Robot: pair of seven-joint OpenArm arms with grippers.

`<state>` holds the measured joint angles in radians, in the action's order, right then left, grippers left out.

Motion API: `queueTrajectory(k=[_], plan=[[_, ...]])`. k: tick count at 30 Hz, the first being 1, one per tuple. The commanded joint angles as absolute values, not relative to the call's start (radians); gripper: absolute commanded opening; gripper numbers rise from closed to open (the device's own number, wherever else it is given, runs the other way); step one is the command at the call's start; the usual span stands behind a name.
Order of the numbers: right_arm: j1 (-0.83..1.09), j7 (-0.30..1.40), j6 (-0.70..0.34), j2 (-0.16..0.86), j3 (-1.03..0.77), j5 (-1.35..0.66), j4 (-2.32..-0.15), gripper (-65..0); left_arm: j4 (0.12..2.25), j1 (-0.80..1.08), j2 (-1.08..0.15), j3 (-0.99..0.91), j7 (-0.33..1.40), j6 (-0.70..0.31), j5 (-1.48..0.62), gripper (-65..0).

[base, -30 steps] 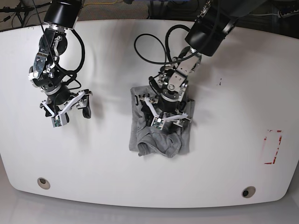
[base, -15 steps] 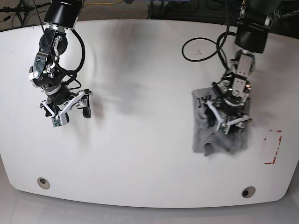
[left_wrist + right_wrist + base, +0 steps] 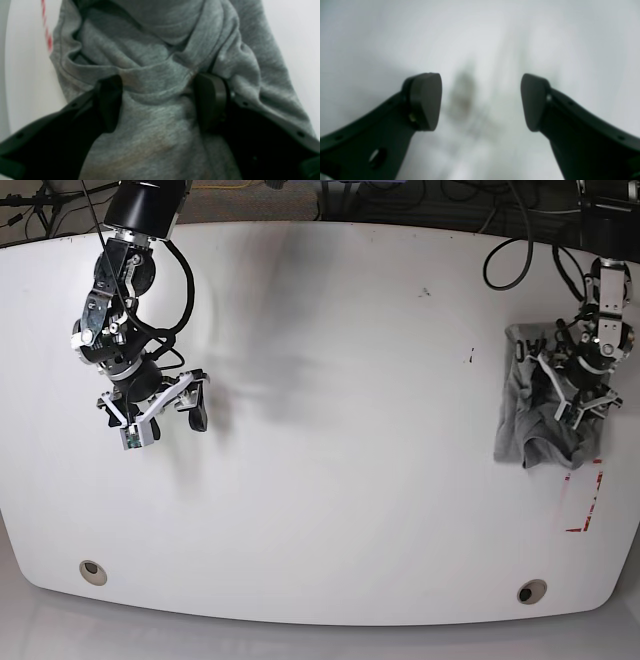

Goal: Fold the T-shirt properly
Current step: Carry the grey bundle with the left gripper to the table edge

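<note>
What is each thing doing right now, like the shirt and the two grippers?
T-shirt: folded into a bundle, wrinkled, lying on the table near its right edge in the base view, beside the red marks.
Left gripper: pressed down on the T-shirt, jaws part open with cloth bunched between them.
Right gripper: open, empty, above bare table.
Table: white, with red marks near one end.
</note>
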<state>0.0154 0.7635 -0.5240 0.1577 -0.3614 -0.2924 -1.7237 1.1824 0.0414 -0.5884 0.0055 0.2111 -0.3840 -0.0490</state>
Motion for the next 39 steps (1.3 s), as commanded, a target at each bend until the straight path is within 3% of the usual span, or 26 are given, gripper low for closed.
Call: queueTrajectory(k=[1,9,23,29,39], plan=[[0.013,0.743,-0.529,0.148,-0.366,-0.300,-1.767,-17.6,1.148,0.099,-0.624,-0.008,0.421,-0.420,0.062,-22.2],[0.068,0.743,-0.529,0.113,-0.364,-0.298,-1.819,-17.6,1.141,0.143,-0.697,-0.064,0.320,-0.420,0.062,-22.2],[0.159,0.743,-0.541,0.114,-0.364,-0.297,-1.882,-17.6,1.152,0.180,-0.814,-0.071,0.312,-0.421,0.059,-22.2],[0.174,0.742,-0.599,0.114,-0.371,-0.295,-1.882,-17.8,1.224,0.189,-0.823,-0.113,0.312,-0.421,0.059,-22.2],[0.189,0.734,-0.605,0.133,-0.369,-0.294,-1.882,-17.8,1.425,0.173,-0.812,-0.163,0.314,-0.421,0.061,-22.2]])
